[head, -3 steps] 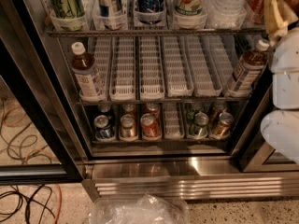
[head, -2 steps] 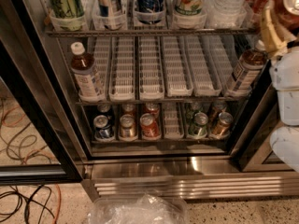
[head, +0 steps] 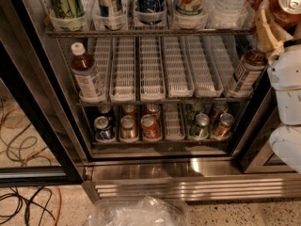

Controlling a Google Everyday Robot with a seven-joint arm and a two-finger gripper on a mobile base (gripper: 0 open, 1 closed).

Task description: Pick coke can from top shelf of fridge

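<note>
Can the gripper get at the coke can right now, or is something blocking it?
Likely yes. The gripper sits right against the coke can, just past the right end of the top shelf, and nothing shows between them.

This looks like a workplace pantry or test lab rather than a home. It centres on a large commercial drinks fridge (head: 188,168) with a stainless-steel base and a black-framed glass door (head: 33,126), and inside it grey wire racks (head: 141,32), long white slotted trays (head: 153,69) and rows of mixed drink cans (head: 149,126). Left of the fridge, loose orange and black cables (head: 23,140) trail over a speckled hard floor (head: 235,213). At the fridge's upper right corner the robot's cream-fingered gripper (head: 275,20) clamps a red aluminium coke can (head: 288,6) with a silver lid.
</note>
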